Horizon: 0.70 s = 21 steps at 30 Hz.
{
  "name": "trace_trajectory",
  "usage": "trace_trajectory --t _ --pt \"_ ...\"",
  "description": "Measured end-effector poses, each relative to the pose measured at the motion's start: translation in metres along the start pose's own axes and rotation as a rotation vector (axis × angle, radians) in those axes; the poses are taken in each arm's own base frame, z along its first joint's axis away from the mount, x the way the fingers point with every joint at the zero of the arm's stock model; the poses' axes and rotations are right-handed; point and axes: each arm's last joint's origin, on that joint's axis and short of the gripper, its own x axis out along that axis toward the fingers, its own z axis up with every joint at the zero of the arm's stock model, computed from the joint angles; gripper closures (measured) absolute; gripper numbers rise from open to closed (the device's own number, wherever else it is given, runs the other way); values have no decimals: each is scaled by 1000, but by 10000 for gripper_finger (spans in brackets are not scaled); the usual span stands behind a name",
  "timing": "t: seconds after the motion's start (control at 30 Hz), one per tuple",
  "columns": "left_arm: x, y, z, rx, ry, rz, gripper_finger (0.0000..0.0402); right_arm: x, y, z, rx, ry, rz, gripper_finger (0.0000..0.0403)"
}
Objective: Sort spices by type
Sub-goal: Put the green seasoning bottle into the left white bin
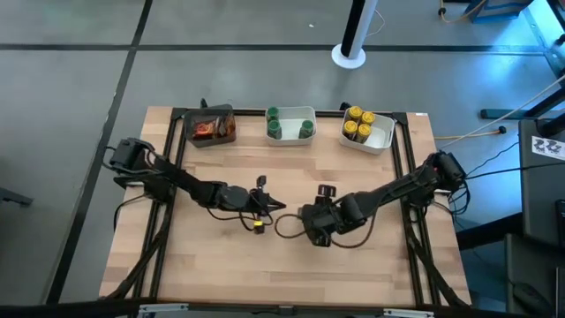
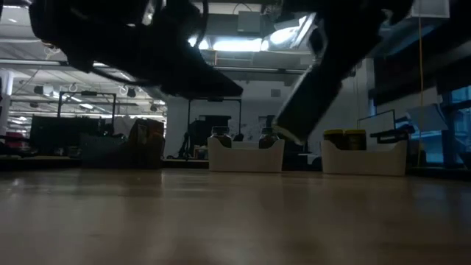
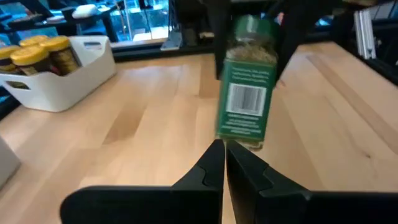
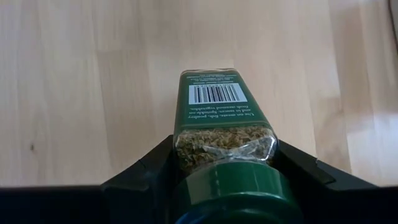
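The jar I'm working with is a green-lidded spice jar: clear body, green label with a white barcode, and dried green flakes packed up against the lid. My right hand holds it, a finger on each side just below the lid, the jar's base pointing away over the bare wood. From my left wrist camera the same jar hangs above the table, lid uppermost, tilted slightly. In the overhead view the right hand sits near the middle of the table.

My left hand is pinched fully together and empty, its fingertips meeting just under the jar; I cannot tell whether they touch it. From above it sits just beside the right hand, toward the table's centre.

Along the far edge sit three trays: a dark tray with reddish-brown jars, a white tray with green-lidded jars, and another white tray with yellow-lidded jars.
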Motion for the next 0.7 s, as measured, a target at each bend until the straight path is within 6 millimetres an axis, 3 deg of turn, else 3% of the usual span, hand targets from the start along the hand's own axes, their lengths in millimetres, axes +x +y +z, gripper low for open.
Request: trace_trajectory --t 0.33,0.7 --pt "20 -3 -10 9 45 -9 400 6 -13 17 13 -91 17 203" --pt "23 -1 -14 13 79 -15 400 9 -20 26 11 -152 23 203"
